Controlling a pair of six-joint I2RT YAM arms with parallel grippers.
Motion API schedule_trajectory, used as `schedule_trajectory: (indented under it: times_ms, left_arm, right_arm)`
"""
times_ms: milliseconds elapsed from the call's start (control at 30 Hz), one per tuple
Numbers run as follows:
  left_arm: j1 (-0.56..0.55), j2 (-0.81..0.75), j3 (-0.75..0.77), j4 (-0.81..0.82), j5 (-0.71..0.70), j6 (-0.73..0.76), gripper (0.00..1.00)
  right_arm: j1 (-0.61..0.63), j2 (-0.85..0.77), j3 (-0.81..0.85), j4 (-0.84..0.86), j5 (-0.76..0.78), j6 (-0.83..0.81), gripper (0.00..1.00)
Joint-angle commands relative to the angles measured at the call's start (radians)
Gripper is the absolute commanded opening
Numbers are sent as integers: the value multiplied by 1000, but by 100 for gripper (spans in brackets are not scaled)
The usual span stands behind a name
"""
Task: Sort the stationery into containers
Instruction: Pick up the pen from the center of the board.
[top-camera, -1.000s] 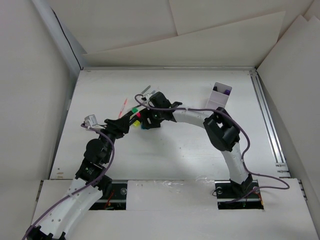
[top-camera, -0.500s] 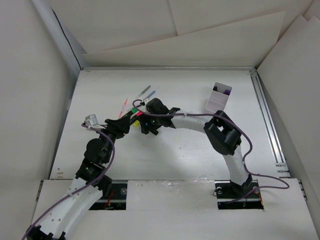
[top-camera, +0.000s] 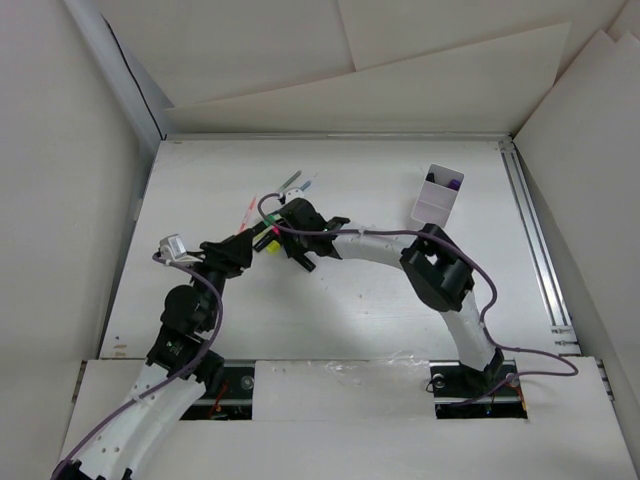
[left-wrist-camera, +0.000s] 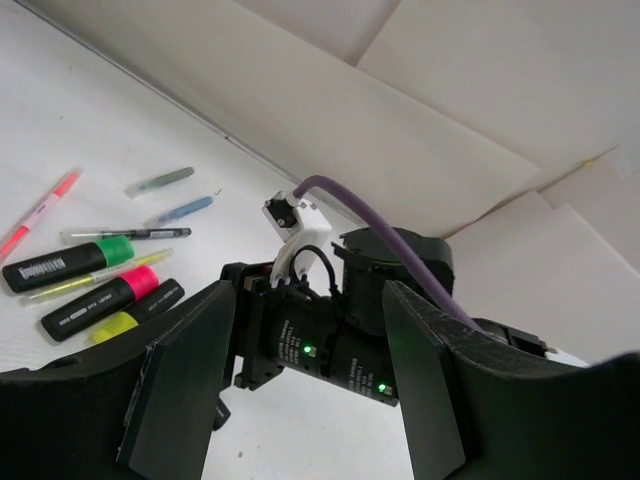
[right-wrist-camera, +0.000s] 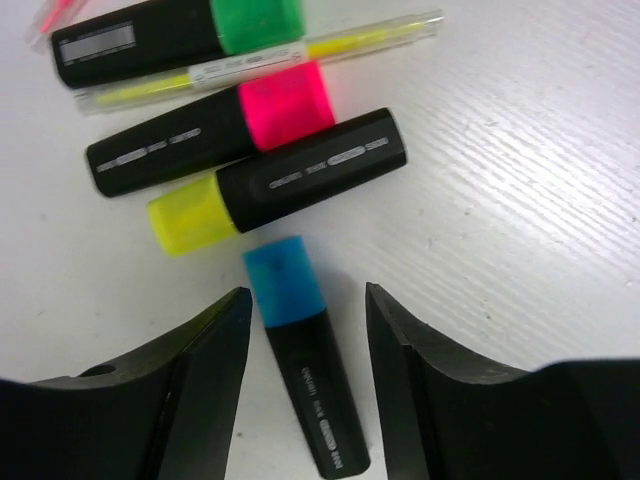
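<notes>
Several black highlighters lie in a cluster left of the table's middle (top-camera: 268, 238). In the right wrist view they show green (right-wrist-camera: 170, 35), pink (right-wrist-camera: 210, 130), yellow (right-wrist-camera: 280, 180) and blue (right-wrist-camera: 300, 350) ends, with a thin clear-yellow pen (right-wrist-camera: 260, 60) among them. My right gripper (right-wrist-camera: 308, 300) is open, low over the table, its fingers on either side of the blue highlighter without touching it. My left gripper (left-wrist-camera: 308, 295) is open and empty, just left of the right wrist (left-wrist-camera: 330, 345). The pale divided box (top-camera: 437, 197) stands at the back right with a purple-ended item in it.
Thin pens lie behind the cluster: a grey-green one (left-wrist-camera: 160, 181), a blue one (left-wrist-camera: 185, 210), a dark one (left-wrist-camera: 130, 234) and a red one (left-wrist-camera: 40, 210). The two grippers (top-camera: 280, 243) are close together. White boards wall the table; a metal rail (top-camera: 535, 240) runs along the right.
My right gripper has moved left and toward me, coming down around the blue highlighter. My left arm has shifted slightly left. The highlighters have not moved.
</notes>
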Motion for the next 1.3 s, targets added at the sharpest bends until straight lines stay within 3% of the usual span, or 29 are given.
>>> schedule_trajectory:
  times_ms: [0,333,467,700,1033,1267]
  left_arm:
    - [-3,-35,3,4,-29,6,57]
    - [-3,-127,-19,-39,-110,-37,57]
    - [-3,-118,-19,-39,-110,-37,57]
    - [-3,-84,-19,-28,-89,-37,57]
    - [-3,17,-28,67,-11,-37,57]
    - [-3,170,-19,166,133,8,57]
  right_arm:
    - [2,41,59,22,81,11,54]
    - [12,66,73,13,59,11,50]
    - [12,77,84,2,58,22,32]
    - [12,11,-2,11,91,53,12]
    - [-32,-274,-152,59,135,108,8]
    - [-233,-425,-152,59,331,214,8]
